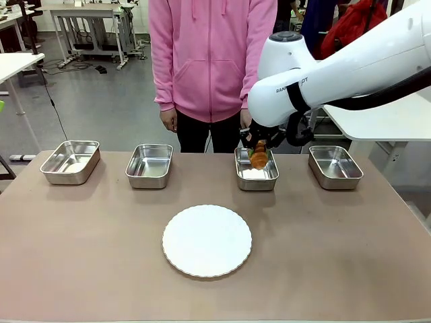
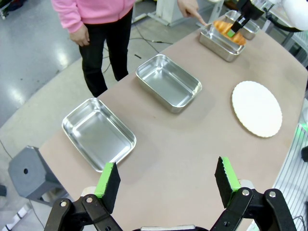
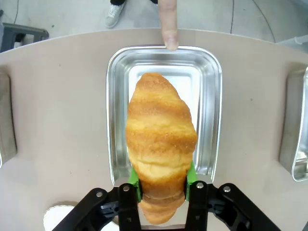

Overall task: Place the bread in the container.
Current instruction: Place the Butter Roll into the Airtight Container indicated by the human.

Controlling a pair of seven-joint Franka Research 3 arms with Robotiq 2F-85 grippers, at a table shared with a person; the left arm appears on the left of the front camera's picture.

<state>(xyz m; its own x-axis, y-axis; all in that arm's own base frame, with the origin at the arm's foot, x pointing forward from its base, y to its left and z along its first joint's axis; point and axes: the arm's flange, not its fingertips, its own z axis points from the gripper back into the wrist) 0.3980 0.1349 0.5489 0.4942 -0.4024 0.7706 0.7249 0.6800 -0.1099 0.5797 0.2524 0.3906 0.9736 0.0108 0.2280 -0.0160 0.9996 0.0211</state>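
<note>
At the bottom of your left wrist view, the left claw (image 2: 166, 179) sits released over bare table. Right of centre in your front view, the right claw (image 1: 258, 152) clenches the bread (image 1: 259, 159) between its pads, above the container (image 1: 256, 176), whose far rim a finger (image 3: 169, 21) touches.

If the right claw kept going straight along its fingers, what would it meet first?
Probably the floor of the container below the bread held by the right claw; depth is unclear.

Robot lab, workbenches (image 1: 81, 13), trailing floor cables (image 1: 57, 111)
</note>
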